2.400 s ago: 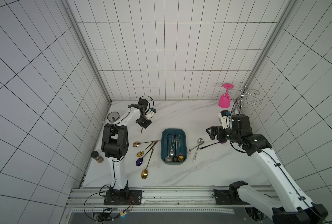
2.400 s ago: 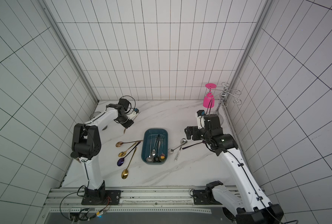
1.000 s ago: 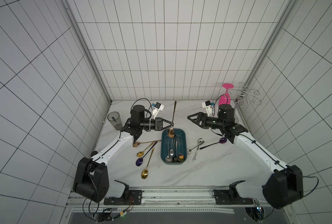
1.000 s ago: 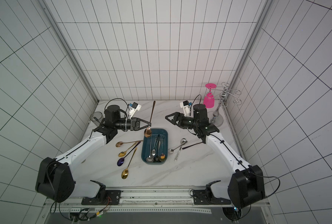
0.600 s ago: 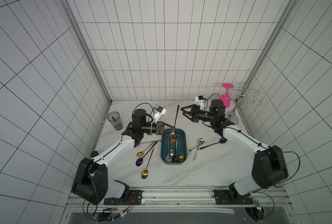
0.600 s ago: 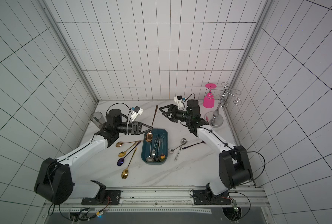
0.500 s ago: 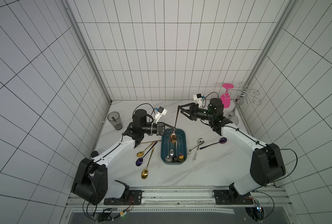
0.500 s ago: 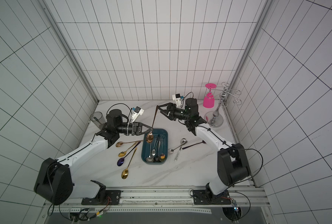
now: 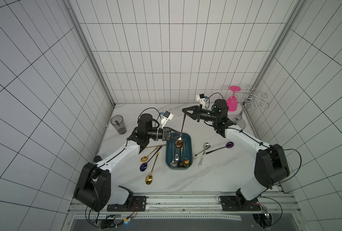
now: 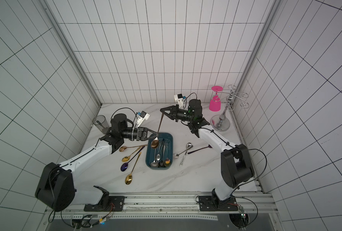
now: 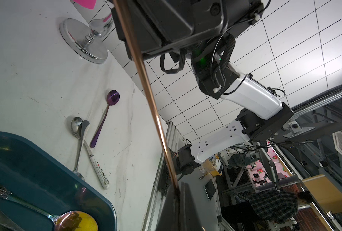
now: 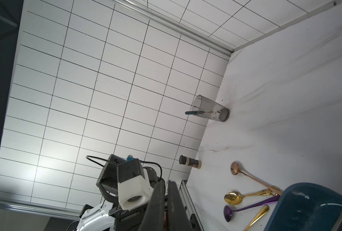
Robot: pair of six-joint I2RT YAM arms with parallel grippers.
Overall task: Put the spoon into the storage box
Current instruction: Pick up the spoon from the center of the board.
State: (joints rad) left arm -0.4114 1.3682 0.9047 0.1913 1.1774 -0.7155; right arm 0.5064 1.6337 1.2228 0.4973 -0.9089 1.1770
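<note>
A copper spoon (image 9: 182, 126) (image 10: 159, 125) stands nearly upright, its bowl just over the far end of the dark teal storage box (image 9: 190, 148) (image 10: 171, 148). My left gripper (image 9: 179, 137) (image 10: 157, 133) is shut on the spoon just above its bowl. In the left wrist view the copper handle (image 11: 152, 100) runs out from between the closed jaws (image 11: 176, 200). My right gripper (image 9: 184, 113) (image 10: 162, 111) is shut on the handle's top end. The right wrist view shows those jaws (image 12: 167, 200) pressed together, with a corner of the storage box (image 12: 310, 210) beside them.
Several spoons lie inside the box. Gold, purple and copper spoons (image 9: 149, 160) lie left of it; a silver spoon, a white-handled one (image 9: 202, 153) and a purple one (image 9: 224, 147) lie right. A grey cup (image 9: 118, 124) stands back left, a pink glass (image 9: 233, 100) on a wire rack (image 9: 250, 100) back right.
My right gripper has moved left to the top of the spoon's handle and closed on it. My left gripper has kept its hold and lifted the spoon up and over the box.
</note>
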